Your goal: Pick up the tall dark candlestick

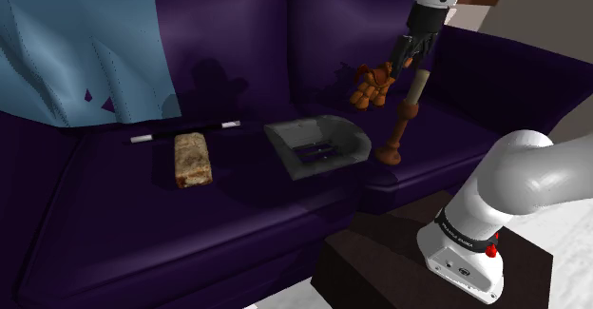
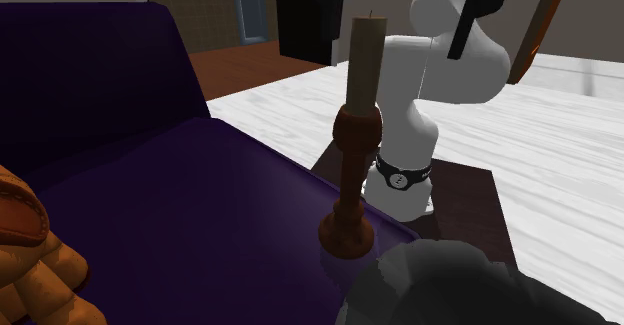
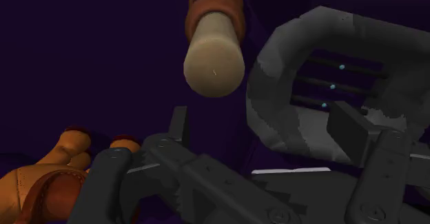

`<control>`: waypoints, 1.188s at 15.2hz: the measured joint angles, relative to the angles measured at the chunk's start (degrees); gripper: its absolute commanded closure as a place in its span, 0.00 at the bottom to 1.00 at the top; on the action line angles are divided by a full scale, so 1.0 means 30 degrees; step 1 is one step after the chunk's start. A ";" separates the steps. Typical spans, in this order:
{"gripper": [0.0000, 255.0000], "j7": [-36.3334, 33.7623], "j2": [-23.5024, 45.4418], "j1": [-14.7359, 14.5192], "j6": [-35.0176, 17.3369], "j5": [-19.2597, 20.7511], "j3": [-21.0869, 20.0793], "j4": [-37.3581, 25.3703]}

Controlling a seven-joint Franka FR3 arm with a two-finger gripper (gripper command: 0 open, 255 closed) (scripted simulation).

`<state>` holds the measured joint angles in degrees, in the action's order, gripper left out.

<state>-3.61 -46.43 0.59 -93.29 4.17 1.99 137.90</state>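
The tall candlestick [image 1: 403, 117] stands upright at the sofa seat's front edge: a pale candle [image 2: 365, 58] in a reddish-brown turned holder [image 2: 357, 138] on a round foot. My black gripper [image 1: 412, 56] hangs just above the candle's top, tilted. In the wrist view the candle's round top [image 3: 214, 65] lies ahead of the left finger, not between the fingers. The gripper [image 3: 265, 129] is open and holds nothing.
An orange toy horse [image 1: 372, 84] sits behind the candlestick on the purple sofa [image 1: 114, 222]. A grey dish [image 1: 318, 145] lies to the shoulder view's left of it, then a bread-like loaf [image 1: 192, 159]. Blue cloth [image 1: 86, 41] drapes the backrest.
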 measured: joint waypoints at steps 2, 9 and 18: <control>0.00 -0.0861 -0.0790 0.0464 -0.0551 -0.0005 -0.0290 0.0784; 0.00 -1.4160 -1.0216 0.5089 -0.5309 -0.1549 -0.5685 0.9037; 1.00 -1.5353 -1.1080 0.4800 -0.6622 -0.2087 -0.6585 1.1053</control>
<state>-49.67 -79.66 14.99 -113.16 -2.09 -17.77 171.06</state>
